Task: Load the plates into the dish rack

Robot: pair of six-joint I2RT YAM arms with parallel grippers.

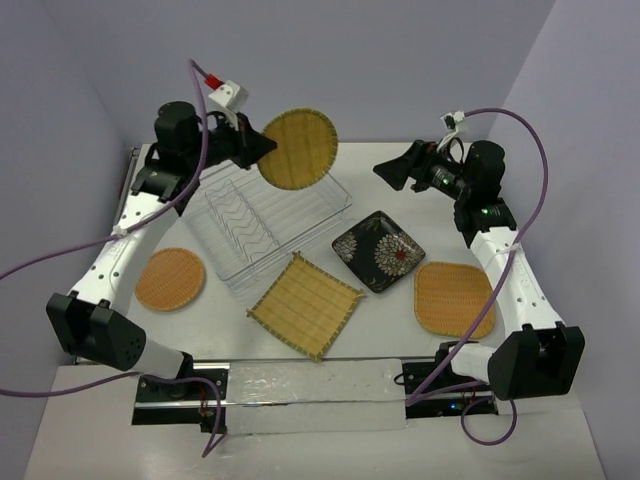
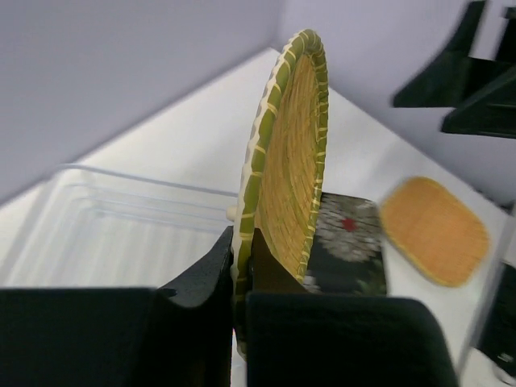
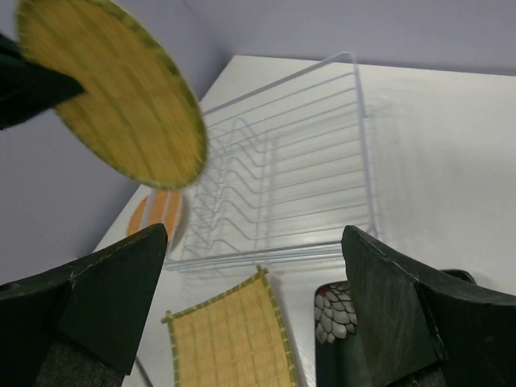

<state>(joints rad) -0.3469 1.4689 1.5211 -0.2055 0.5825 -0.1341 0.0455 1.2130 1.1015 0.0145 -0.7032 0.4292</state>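
My left gripper [image 1: 258,148] is shut on the rim of a round woven plate [image 1: 298,148], yellow-orange with a greenish edge. It holds the plate on edge in the air above the back of the wire dish rack [image 1: 270,225]. In the left wrist view the plate [image 2: 290,153] stands upright between my fingers [image 2: 201,274]. The rack is empty. On the table lie a round orange plate [image 1: 170,278], a square bamboo plate [image 1: 305,305], a black flowered plate [image 1: 378,251] and a rounded-square orange plate [image 1: 454,297]. My right gripper [image 1: 385,170] is open and empty, raised at the back right.
The rack [image 3: 306,161] sits at an angle at the back left, close to the wall. The bamboo plate [image 3: 234,343] lies just in front of its near edge. The black plate [image 3: 339,322] lies to the right of it. Purple cables hang beside both arms.
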